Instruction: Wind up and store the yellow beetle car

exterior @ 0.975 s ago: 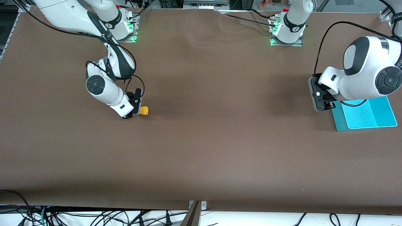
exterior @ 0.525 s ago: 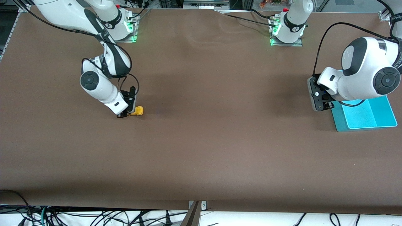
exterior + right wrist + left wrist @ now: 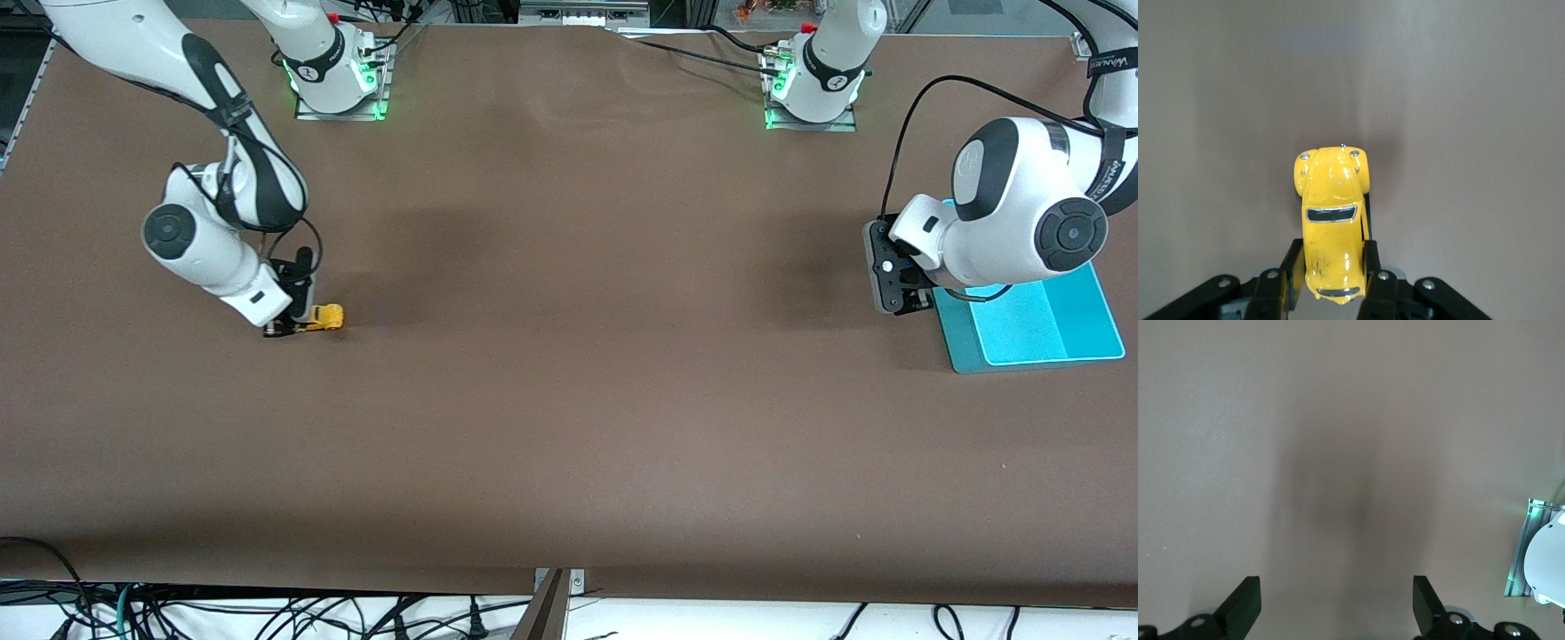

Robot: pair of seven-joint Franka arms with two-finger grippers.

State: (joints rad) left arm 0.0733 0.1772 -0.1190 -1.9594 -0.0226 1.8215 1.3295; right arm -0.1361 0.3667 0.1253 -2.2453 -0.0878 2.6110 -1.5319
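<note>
Right now, right fingers [image 3: 1291, 267] pinch the yellow beetle car [image 3: 1331, 223]

A robotics lab: 2 white robot arms bolted on metal base plates [image 3: 338, 105] with green status lights, a wide table [image 3: 569, 427] under plain brown covering, loose cables [image 3: 267, 613] tangled along its edge, aluminium framing.
</note>
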